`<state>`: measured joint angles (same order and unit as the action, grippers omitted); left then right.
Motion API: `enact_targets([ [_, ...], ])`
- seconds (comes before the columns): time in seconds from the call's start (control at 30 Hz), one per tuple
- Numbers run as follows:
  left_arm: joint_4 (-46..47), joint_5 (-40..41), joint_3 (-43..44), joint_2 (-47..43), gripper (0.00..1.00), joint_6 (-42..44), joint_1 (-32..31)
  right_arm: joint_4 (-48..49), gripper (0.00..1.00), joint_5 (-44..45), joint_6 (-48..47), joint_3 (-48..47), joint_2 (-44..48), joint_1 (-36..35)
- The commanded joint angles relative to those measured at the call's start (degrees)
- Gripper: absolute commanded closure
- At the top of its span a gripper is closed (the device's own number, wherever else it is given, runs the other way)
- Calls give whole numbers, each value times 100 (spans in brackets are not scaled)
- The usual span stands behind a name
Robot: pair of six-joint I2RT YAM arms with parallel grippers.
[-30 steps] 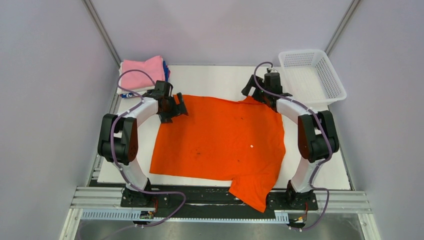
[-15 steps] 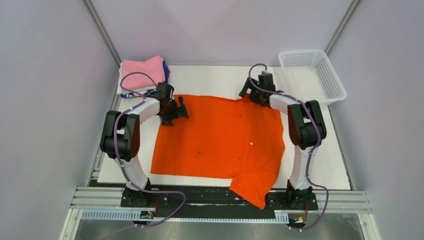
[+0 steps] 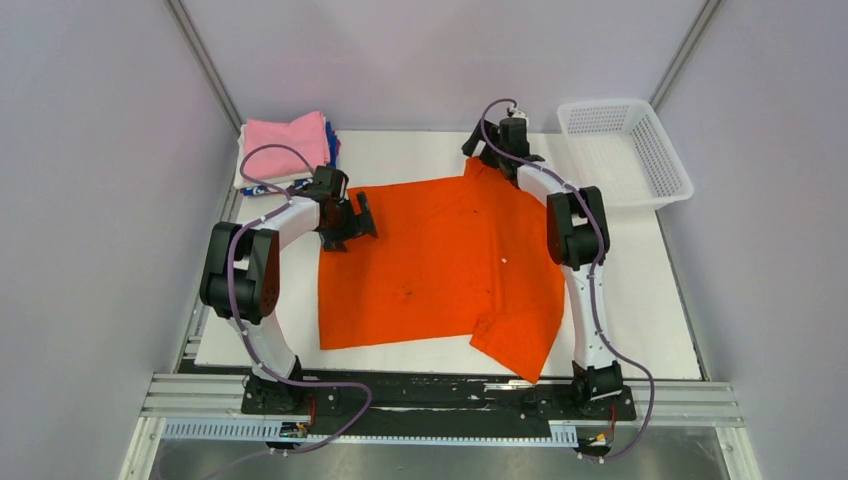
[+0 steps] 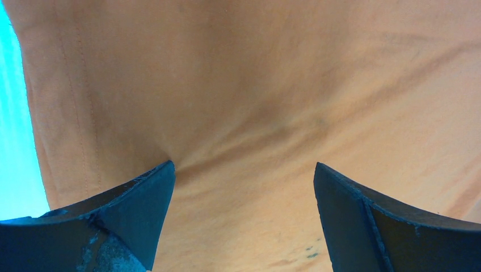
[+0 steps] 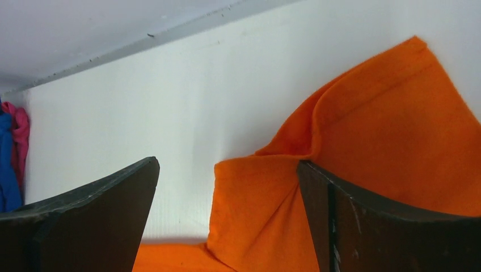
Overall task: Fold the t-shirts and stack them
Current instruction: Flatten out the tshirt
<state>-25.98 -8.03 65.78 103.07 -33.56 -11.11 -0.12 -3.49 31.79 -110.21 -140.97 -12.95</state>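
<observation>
orange t-shirt (image 3: 440,265) spread on table (image 3: 640,290); left claw (image 3: 355,216), right claw (image 3: 477,158) at far corners.

walls (image 3: 100,200): pale lilac panels; table (image 3: 640,300): white top; rail (image 3: 200,395): aluminium, near edge; light: even, perhaps overhead

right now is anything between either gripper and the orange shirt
Nothing visible. The left gripper is open directly over the orange shirt. The right gripper is open at the shirt's far corner, with a raised fold of the cloth already inside its opening.
</observation>
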Motion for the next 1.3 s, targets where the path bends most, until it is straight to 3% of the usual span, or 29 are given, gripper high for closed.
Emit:
enact_targets([
  [0.0,-41,84,-122,-120,0,-35,22,325,0,-34,-530,-917,-279,-28],
  [0.2,-114,192,239,-323,0,51,24,161,0,-342,-1385,-225,625,-23],
  [0.43,-100,318,562,-320,0,-84,22,-393,0,278,-1230,2432,2599,-8],
  [0.6,-228,461,1004,166,0,-88,22,-526,0,562,-882,3572,3097,72],
  [1.13,-546,708,3376,2508,0,-169,153,-1213,0,874,-251,3786,2528,653],
  [1.27,-797,783,4087,3047,0,-130,158,-1265,0,616,-108,3620,2380,849],
])
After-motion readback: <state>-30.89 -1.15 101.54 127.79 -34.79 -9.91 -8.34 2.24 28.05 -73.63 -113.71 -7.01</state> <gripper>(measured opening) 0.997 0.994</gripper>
